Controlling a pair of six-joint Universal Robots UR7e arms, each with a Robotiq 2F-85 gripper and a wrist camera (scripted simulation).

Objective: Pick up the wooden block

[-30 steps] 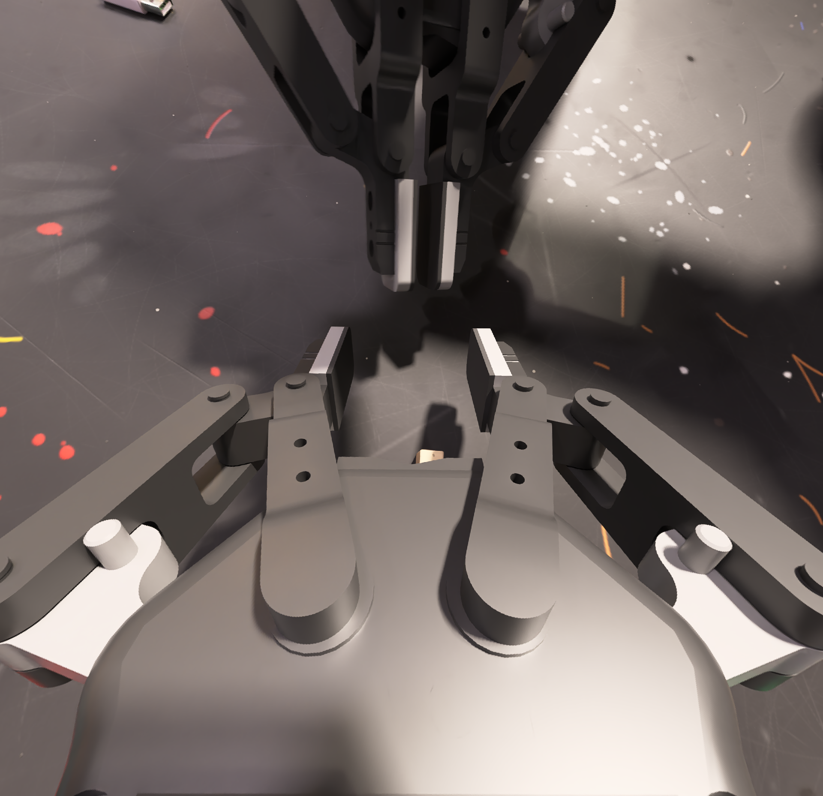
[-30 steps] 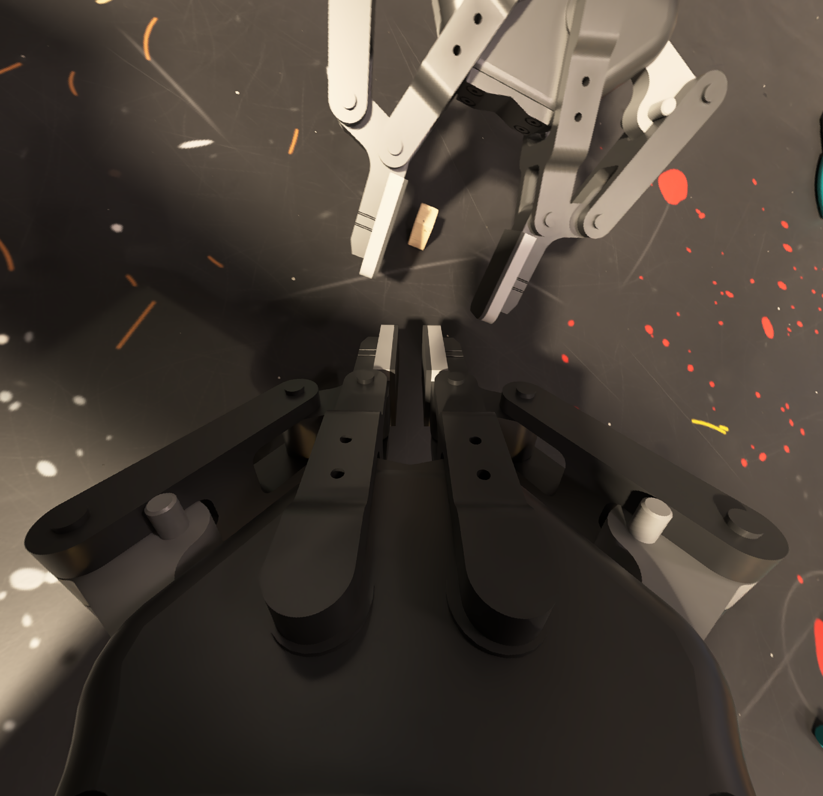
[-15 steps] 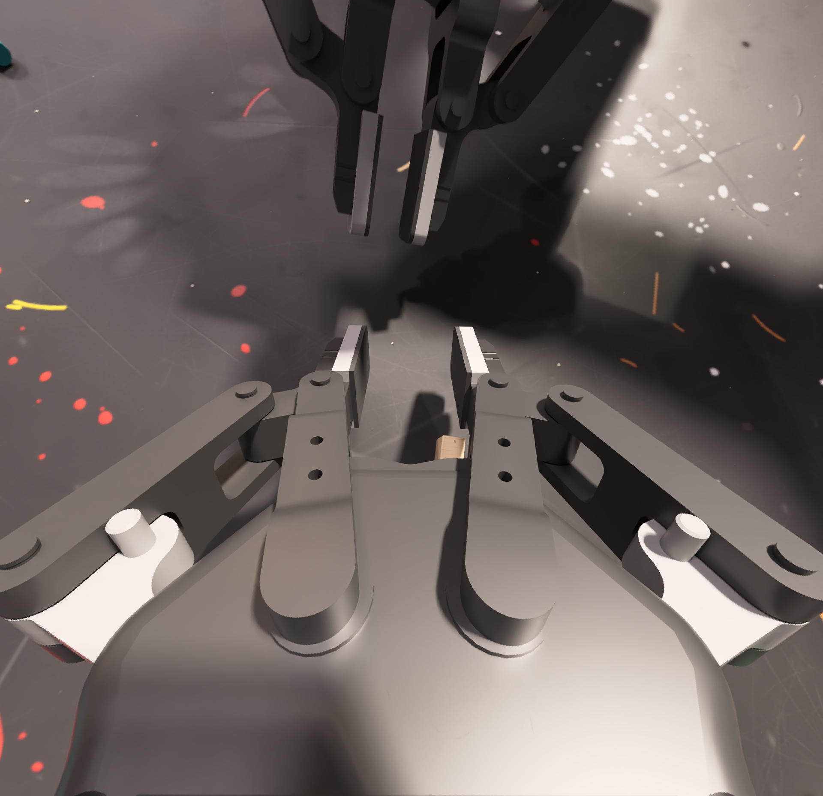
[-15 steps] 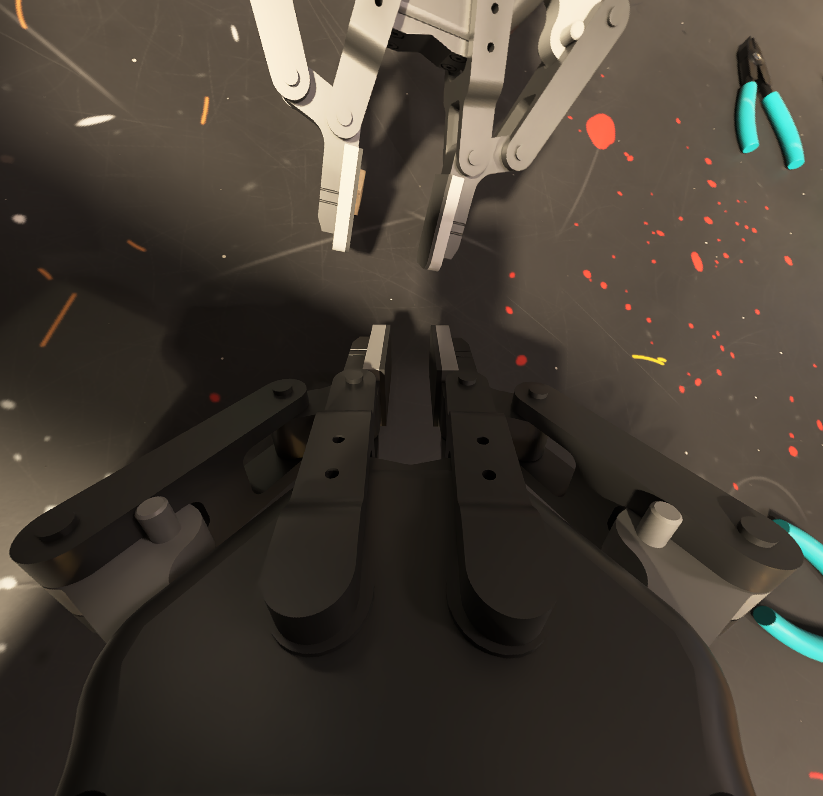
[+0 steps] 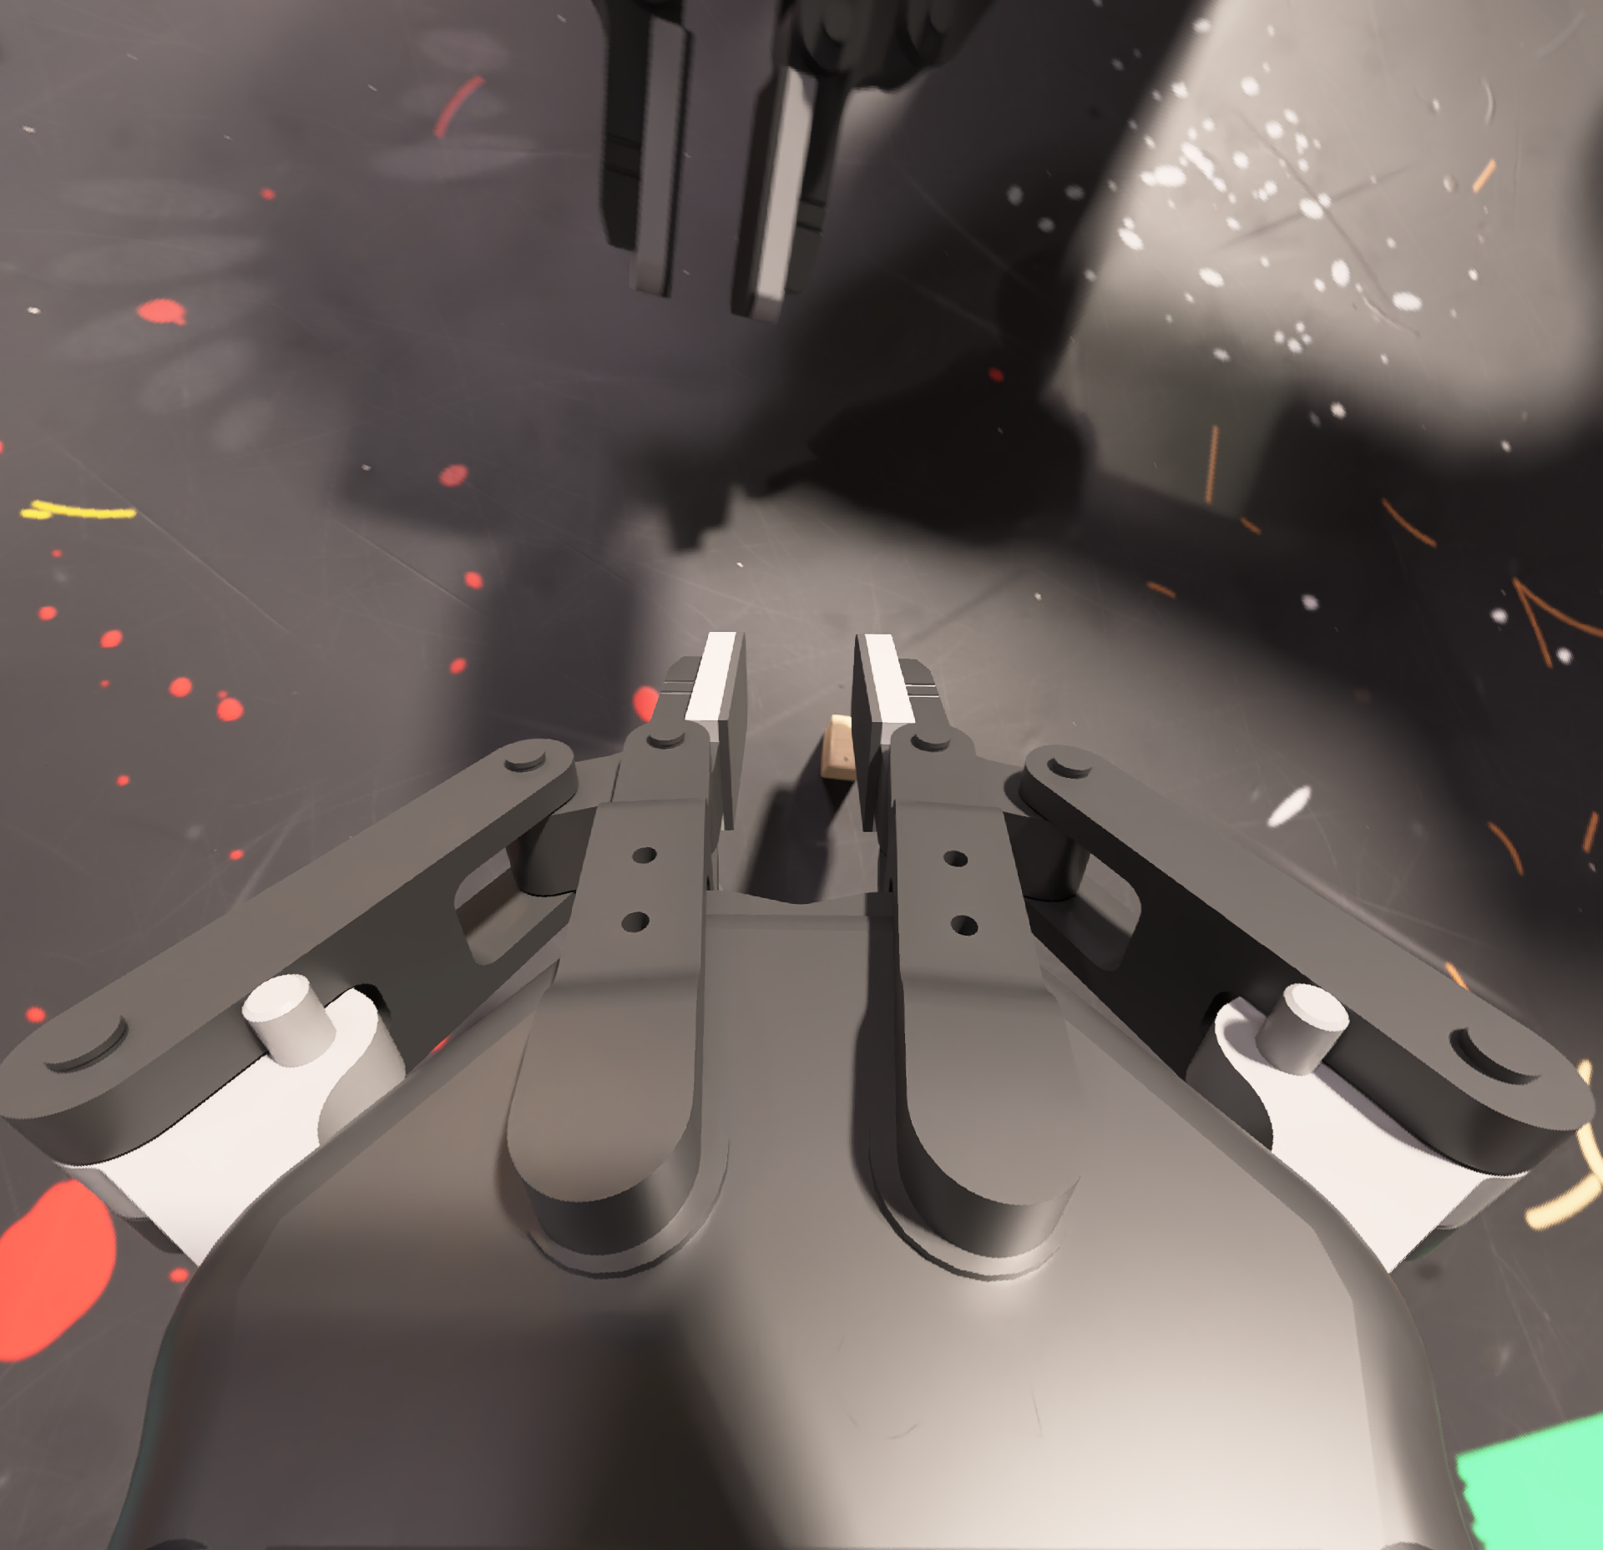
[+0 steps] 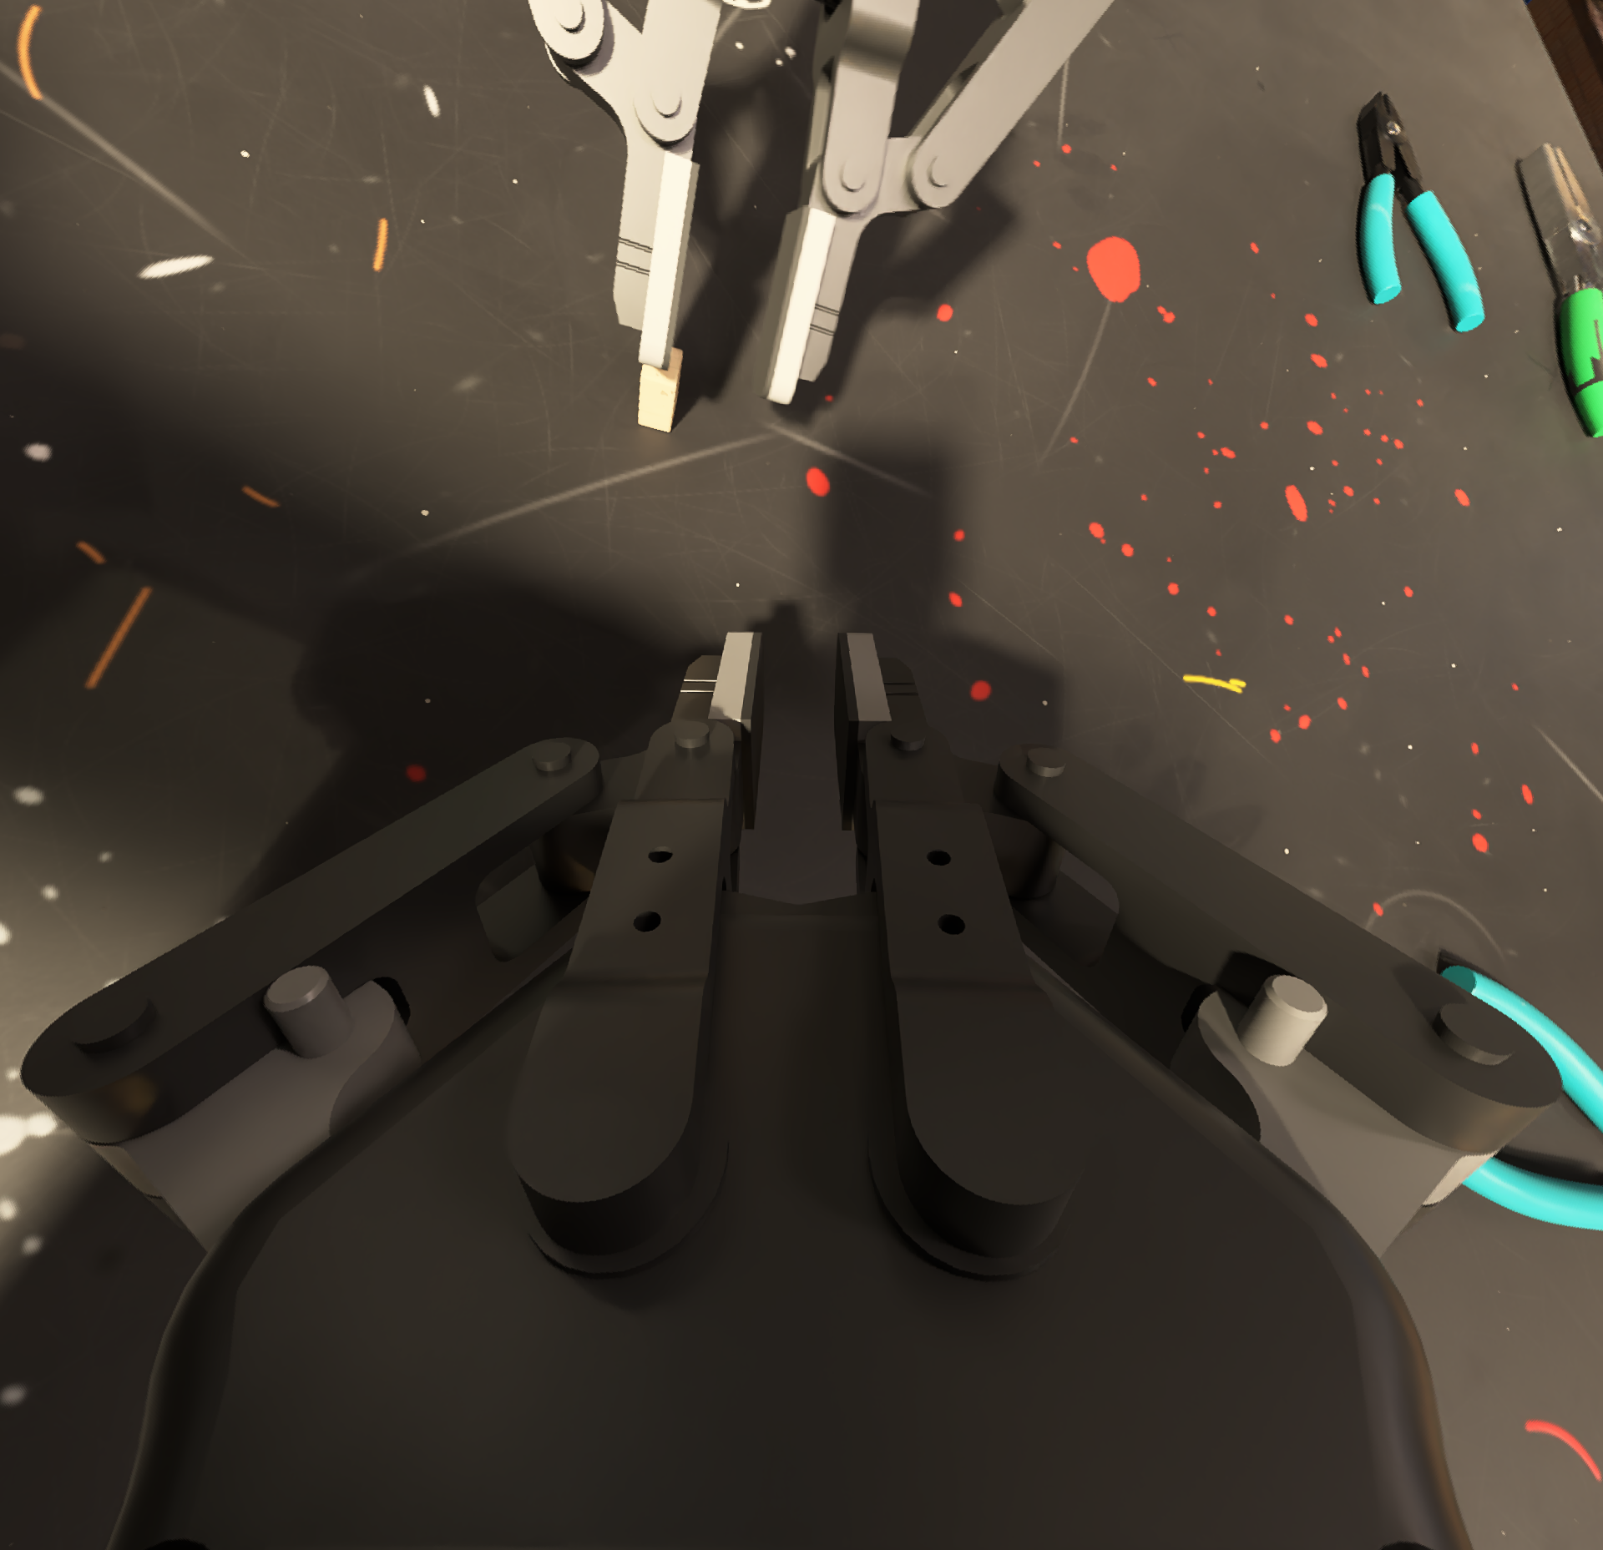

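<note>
Although our left gripper (image 5: 798,710) stands open, the wooden block (image 5: 838,747) sits touching its right finger, on the table (image 5: 260,381). Small, light, stiff: we'd pinch its flat sides. Beyond, the right gripper (image 5: 707,290) hangs part-open, empty.

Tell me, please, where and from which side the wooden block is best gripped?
Grip the block across its two flat side faces, coming from above with a finger on each side. It is a small cuboid that looks to be standing on the table. It now sits beside one finger of the open left hand, near its tip and off-centre, so centring the hand first would probably help.
</note>
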